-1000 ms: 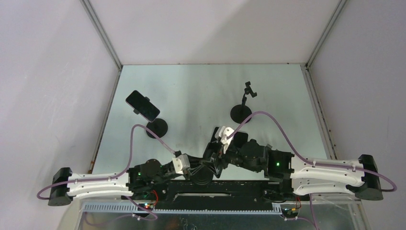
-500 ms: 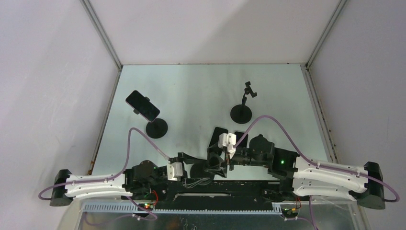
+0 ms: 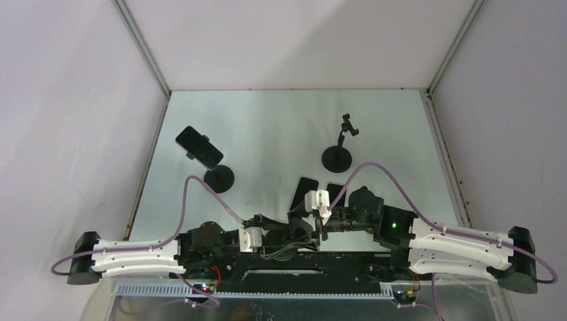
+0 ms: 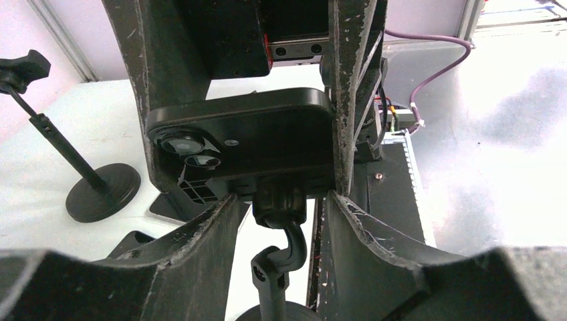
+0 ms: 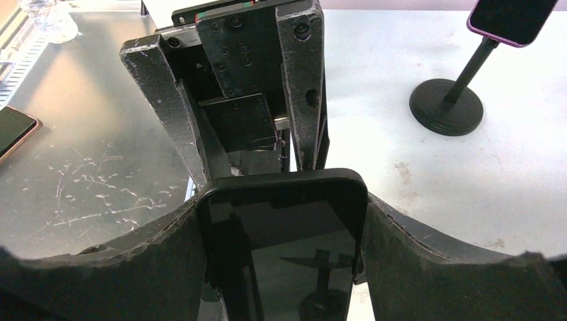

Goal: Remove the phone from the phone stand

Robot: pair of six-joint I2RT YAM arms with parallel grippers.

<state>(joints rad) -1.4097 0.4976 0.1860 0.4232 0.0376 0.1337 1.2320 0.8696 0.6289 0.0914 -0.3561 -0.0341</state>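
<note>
Phone (image 5: pixel 284 254) sits above the near middle of the tabletop (image 3: pixel 267 127), between the two arms. On one side the right tool (image 5: pixel 281 200) clamps its long edges, a finger against each, with the screen facing that wrist camera. On the other side the left tool (image 4: pixel 281 199) stands parted around the neck of the phone stand (image 4: pixel 274 274), with a slim gap on each side. The phone's long axis runs from the right tool toward the left tool, lens end nearest the left. Its back is seated on the stand's cradle.
</note>
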